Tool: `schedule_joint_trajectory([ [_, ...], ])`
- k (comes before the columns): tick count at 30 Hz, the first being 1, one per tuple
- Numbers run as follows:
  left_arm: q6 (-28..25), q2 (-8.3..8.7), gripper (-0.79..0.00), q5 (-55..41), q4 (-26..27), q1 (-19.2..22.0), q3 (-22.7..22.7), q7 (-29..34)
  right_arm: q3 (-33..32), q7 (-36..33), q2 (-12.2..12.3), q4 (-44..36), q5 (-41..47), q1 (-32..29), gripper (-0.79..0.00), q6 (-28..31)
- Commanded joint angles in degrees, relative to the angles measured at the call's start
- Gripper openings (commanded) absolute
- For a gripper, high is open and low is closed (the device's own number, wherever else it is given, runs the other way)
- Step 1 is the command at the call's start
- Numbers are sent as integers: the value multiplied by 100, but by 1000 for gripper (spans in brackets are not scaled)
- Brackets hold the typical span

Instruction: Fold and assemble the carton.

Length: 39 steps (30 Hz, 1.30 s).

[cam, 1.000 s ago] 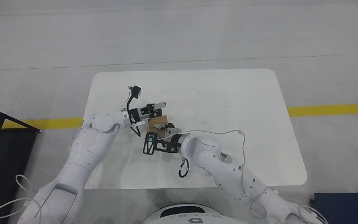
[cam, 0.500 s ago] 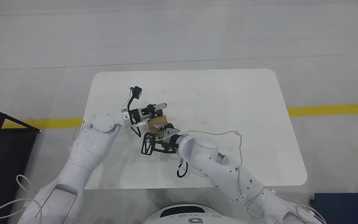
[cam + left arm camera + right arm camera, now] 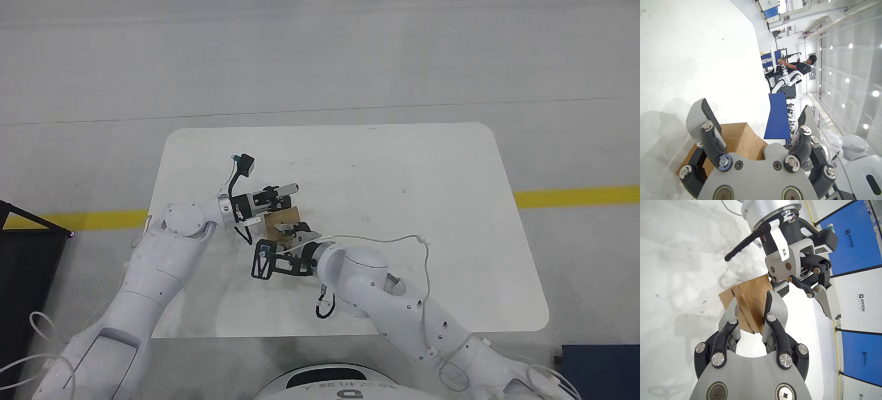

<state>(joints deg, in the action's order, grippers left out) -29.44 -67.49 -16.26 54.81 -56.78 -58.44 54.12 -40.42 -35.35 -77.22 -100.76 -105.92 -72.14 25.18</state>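
Note:
A small brown carton (image 3: 286, 214) lies partly folded on the white table (image 3: 430, 200), left of its middle. My right gripper (image 3: 751, 303) is part open at the carton (image 3: 751, 306), one finger on each side of a creased, raised panel. My left gripper (image 3: 755, 106) hovers open right at the carton (image 3: 738, 138), which sits under one of its fingers. In the right wrist view the left gripper (image 3: 804, 302) stands behind the carton, its nearer finger touching the cardboard's far edge. From above, both grippers (image 3: 283, 197) (image 3: 292, 235) meet at the carton.
The table's right half and far side are bare. A yellow floor line (image 3: 580, 196) runs past the table on both sides. A black stand (image 3: 20, 220) is on the floor at the left. Blue panels (image 3: 851, 234) stand beyond the table edge.
The right arm has edged slightly to the left, staying at the carton. The left arm and the carton have hardly moved.

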Motion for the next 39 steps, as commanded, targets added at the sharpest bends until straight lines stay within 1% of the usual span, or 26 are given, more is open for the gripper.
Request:
schedule_joint_trajectory([
  [1,3,-1,0,-10,-4,-10,-2,-2,3,-10,-6,8,-2,0,-459,6],
  [5,5,-1,0,-5,-8,-18,-10,-5,5,-27,-16,15,-18,-1,-456,22],
  [14,29,-3,0,9,-34,-23,-29,-33,55,15,-30,1,-190,-47,-419,16],
  [20,74,-6,0,24,-61,-22,-31,-27,174,90,-39,20,-579,-85,-413,-101],
  [24,119,-6,0,26,-61,-31,-33,-20,268,109,-54,52,-908,-115,-419,-277],
  [30,214,-4,0,23,-60,-54,-41,3,434,91,-82,105,-1367,-154,-400,-398],
  [39,285,-4,0,36,-39,-68,-50,21,537,122,-126,169,-1587,-199,-397,-325],
])
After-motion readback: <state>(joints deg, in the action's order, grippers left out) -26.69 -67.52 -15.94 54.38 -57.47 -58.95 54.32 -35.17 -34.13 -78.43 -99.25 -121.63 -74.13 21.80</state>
